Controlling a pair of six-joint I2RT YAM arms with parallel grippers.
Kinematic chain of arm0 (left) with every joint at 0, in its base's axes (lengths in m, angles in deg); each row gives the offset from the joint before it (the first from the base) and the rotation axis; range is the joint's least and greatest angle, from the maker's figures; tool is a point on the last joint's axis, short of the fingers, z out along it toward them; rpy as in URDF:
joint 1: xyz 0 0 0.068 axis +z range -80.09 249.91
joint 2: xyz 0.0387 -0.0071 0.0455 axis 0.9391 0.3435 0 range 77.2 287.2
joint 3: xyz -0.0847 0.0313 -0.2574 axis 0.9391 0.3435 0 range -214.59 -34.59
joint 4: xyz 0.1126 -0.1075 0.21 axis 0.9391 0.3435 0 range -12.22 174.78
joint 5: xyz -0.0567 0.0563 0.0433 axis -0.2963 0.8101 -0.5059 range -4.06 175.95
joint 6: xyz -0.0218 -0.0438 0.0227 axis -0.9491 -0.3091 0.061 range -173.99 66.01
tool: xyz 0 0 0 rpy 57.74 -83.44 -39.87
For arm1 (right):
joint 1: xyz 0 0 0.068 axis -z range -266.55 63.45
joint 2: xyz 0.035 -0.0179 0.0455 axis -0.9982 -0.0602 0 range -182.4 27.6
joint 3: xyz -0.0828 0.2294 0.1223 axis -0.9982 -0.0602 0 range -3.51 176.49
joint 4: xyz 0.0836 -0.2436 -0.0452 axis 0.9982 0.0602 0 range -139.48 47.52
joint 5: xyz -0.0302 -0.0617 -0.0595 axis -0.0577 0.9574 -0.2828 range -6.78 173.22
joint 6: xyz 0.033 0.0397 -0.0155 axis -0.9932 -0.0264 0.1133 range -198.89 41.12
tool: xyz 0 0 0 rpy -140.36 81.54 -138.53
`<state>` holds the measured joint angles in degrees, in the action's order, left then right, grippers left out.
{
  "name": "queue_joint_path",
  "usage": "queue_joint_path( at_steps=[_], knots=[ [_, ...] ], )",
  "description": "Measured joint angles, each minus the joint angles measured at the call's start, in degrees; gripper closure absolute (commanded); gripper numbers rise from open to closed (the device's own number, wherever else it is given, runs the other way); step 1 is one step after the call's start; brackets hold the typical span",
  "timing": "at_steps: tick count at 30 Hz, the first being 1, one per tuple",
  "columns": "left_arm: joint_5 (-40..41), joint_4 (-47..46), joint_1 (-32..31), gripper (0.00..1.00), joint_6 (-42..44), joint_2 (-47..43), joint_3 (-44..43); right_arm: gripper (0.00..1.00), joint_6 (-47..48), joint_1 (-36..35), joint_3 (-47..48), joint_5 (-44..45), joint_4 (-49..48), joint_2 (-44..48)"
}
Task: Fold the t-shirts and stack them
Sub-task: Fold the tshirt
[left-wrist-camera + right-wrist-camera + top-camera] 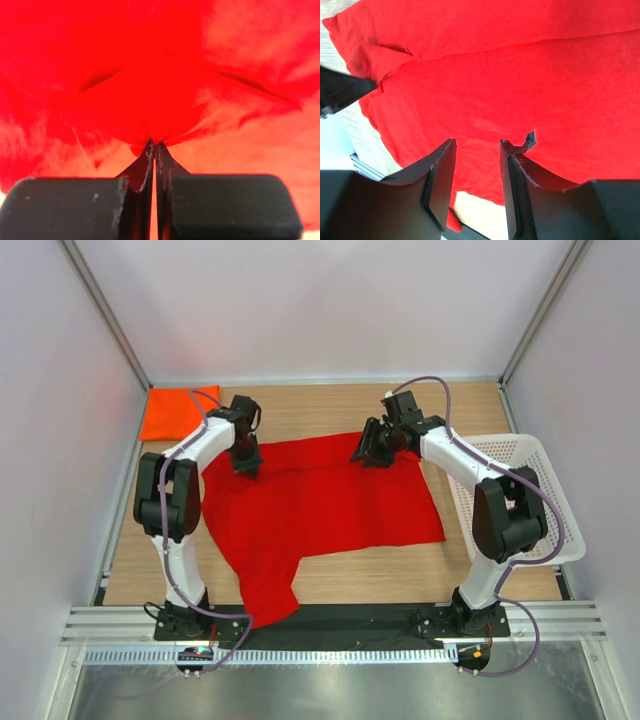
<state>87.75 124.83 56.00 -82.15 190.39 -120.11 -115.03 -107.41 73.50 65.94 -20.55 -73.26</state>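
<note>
The table (330,405) bears the red shirt (320,505), spread flat at its middle with one sleeve trailing toward the near edge. The mesh basket (540,465) stands just beside it on the right, and both shirts lie outside it. The orange shirt (175,412) lies folded in the far left corner. The left gripper (154,147) is pinched on the red shirt a little in from its far edge. The right gripper (477,145) stands over that edge with its jaws apart.

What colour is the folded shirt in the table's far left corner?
The folded shirt is bright orange, clearest in the top view.
</note>
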Motion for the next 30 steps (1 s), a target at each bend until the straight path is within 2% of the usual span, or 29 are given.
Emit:
queue_joint_path(
  at_steps=[10, 19, 23, 24, 25, 28, 30],
  knots=[
    [-4.68, 3.13, -4.15, 0.98, -3.04, -7.48, 2.6, 0.53, 0.26, 0.0, 0.94, -1.6, 1.09, -0.61],
    [-8.5, 5.31, -8.07, 0.98, -6.29, -8.52, 5.09, 0.53, 1.18, -0.04, 2.64, -4.52, 1.95, -3.98],
    [-10.93, 5.53, -9.9, 0.94, -6.71, -9.73, 7.82, 0.53, 1.55, -0.74, 3.06, -5.6, 2.05, -5.84],
    [-11.54, 5.6, -10.14, 0.92, -6.64, -9.79, 8.0, 0.53, 1.6, -0.94, 3.23, -5.7, 2.03, -6.36],
    [-12.39, 5.57, -10.38, 0.82, -6.29, -9.88, 8.02, 0.53, 1.68, -1.33, 3.48, -5.81, 2.1, -7.06],
    [-15.37, 5.38, -10.49, 0.62, -5.03, -10.67, 8.09, 0.53, 1.88, -3.06, 4.57, -6.05, 2.34, -9.35],
    [-16.92, 5.07, -10.43, 0.56, -3.89, -11.82, 8.09, 0.53, 1.79, -4.42, 5.55, -6.49, 2.12, -10.91]
  ],
)
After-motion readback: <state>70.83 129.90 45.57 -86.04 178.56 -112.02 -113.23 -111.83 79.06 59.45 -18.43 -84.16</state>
